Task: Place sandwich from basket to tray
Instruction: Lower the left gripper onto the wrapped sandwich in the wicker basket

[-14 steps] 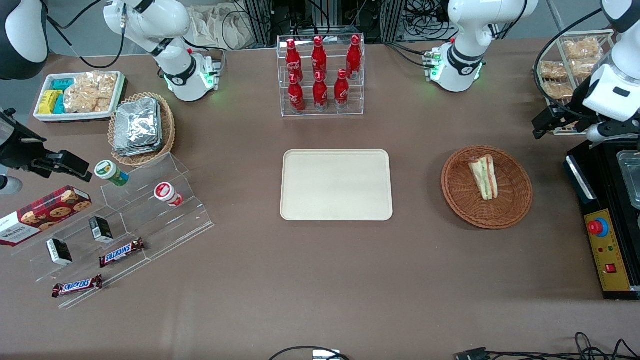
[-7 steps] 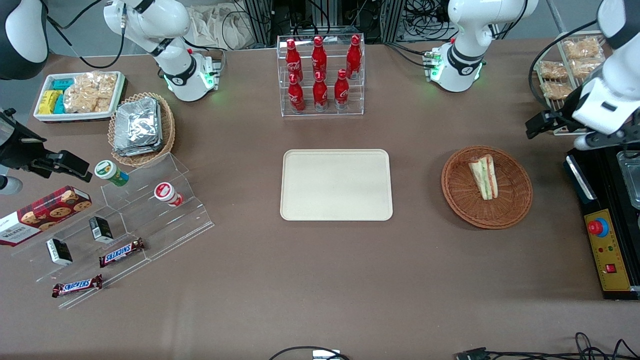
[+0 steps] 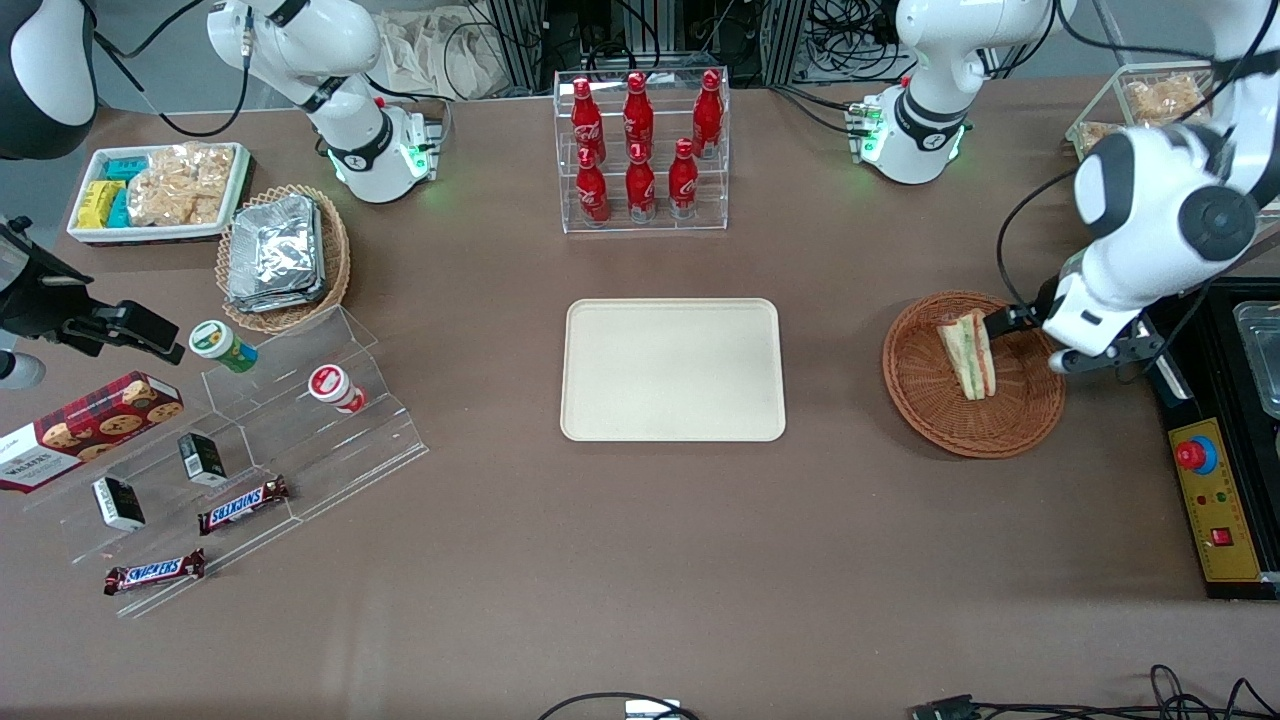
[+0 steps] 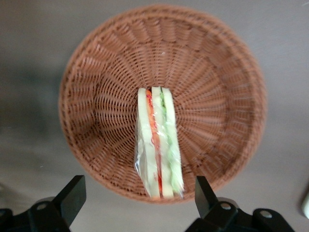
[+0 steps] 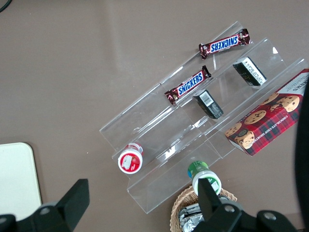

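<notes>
Starting at the parked arm's end of the surface, you have a white tray of snack packets, a tan wicker basket of foil packs, and a clear stepped display holding two small cups, small dark boxes and Snickers bars, with a cookie box beside it. In the middle you see the tray, cream-beige and lying flat, with a clear rack of red cola bottles farther from the front camera than it. Toward the working arm's end, well apart from the tray, sits the basket, and the sandwich lies in it on its side, its green and red-orange filling showing along the edge. Your end effector hangs above the basket, just beside the sandwich's wider end. From the wrist camera, the end effector is spread open, its two dark fingers standing on either side of the sandwich without touching it, over the rim of the basket.
</notes>
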{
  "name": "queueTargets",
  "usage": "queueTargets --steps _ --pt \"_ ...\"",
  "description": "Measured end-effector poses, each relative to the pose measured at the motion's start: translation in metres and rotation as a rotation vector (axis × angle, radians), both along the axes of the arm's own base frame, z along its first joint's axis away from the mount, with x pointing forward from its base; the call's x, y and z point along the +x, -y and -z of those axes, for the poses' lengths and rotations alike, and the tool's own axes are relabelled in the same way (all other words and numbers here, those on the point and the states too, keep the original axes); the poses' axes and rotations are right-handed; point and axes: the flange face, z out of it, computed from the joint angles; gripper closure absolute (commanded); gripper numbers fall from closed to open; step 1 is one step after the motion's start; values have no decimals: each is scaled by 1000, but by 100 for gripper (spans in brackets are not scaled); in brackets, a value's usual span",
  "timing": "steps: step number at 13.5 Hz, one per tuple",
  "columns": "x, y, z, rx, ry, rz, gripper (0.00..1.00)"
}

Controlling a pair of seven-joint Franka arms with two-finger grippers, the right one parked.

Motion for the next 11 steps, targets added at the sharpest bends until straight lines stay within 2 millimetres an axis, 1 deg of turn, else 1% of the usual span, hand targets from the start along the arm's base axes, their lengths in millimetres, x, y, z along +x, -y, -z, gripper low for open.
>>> queueTargets --steps 2,4,5,6,7,8,9,10,11 --pt "-2 0 40 -4 -12 -1 0" --pt "-8 1 74 -10 -31 0 0" --pt "-10 1 84 -12 -45 -1 1" --pt "-11 2 90 -13 -57 -1 3" --pt "-12 2 93 -14 -64 0 11" --pt "-13 2 94 -14 -66 0 24" --pt "-13 3 95 -15 -67 0 57" --pt "-13 3 95 -15 -68 0 84" --pt "-14 4 95 -15 -69 2 97"
